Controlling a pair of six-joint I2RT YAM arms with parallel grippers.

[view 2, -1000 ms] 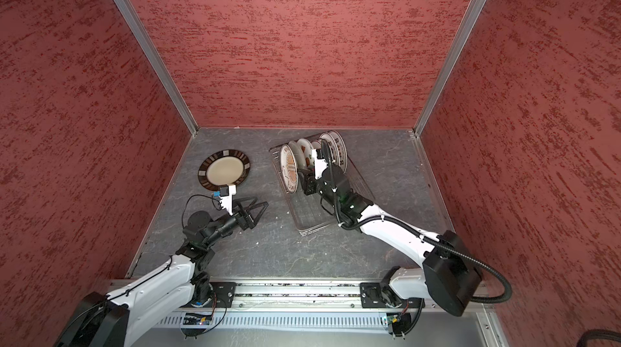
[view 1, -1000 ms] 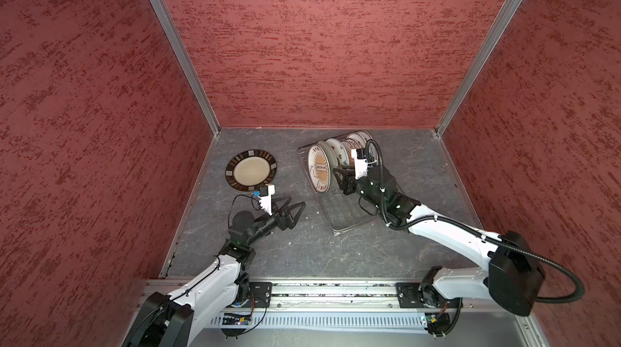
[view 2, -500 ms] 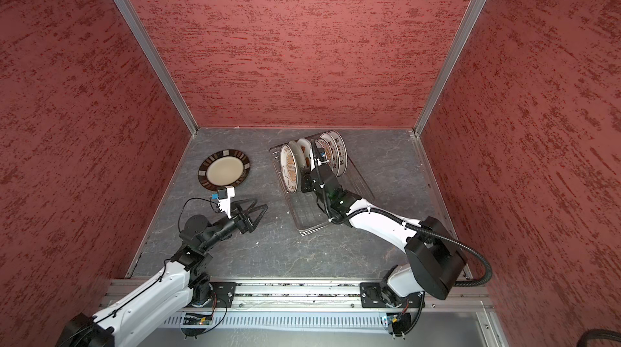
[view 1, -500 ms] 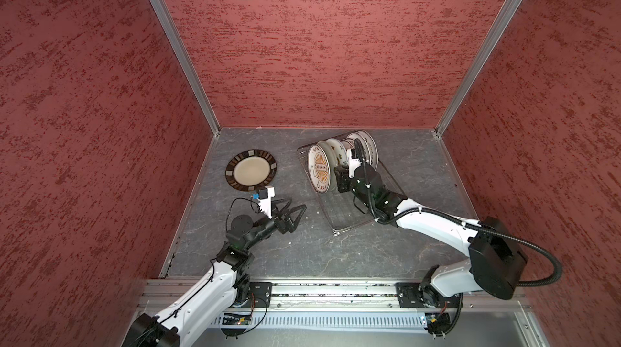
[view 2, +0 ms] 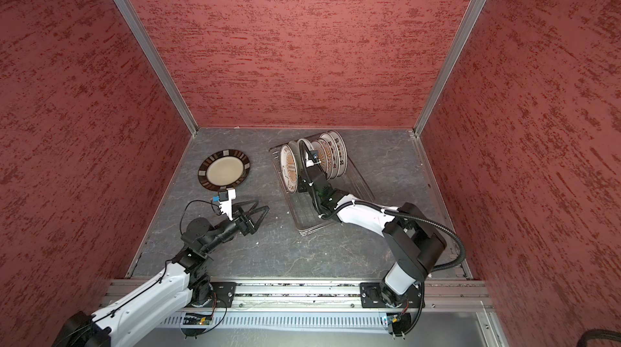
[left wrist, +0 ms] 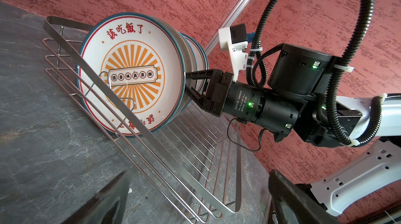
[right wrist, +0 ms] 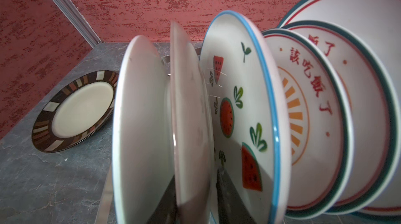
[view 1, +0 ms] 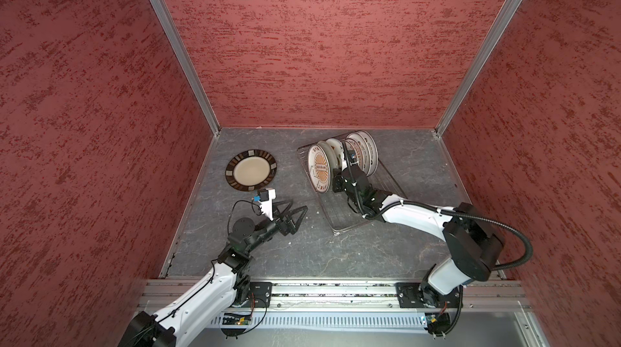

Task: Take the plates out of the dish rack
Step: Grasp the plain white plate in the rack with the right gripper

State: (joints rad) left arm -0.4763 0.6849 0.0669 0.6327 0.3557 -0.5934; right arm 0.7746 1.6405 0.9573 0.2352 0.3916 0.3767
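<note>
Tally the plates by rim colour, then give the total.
Green-rimmed plates: 4
Blue-rimmed watermelon plate: 1
Plain white plate: 1
Dark striped-rim plate: 1
Total: 7

The left arm (view 1: 201, 298) and right arm (view 1: 413, 217) are white shells between black cylindrical joints (view 1: 470, 244). A ribbed black hose (view 1: 529, 244), zip-tied white, arcs from the right elbow toward three o'clock. A white bracket (left wrist: 233, 51) tops each wrist. Green lights (left wrist: 250, 104) and white "DAMIAO" lettering (left wrist: 240, 101) mark the right wrist motor (left wrist: 260, 105). The left gripper (view 1: 299, 204) is two black triangular frames, with a thin wire (view 1: 232, 214) looping at nine o'clock.
</note>
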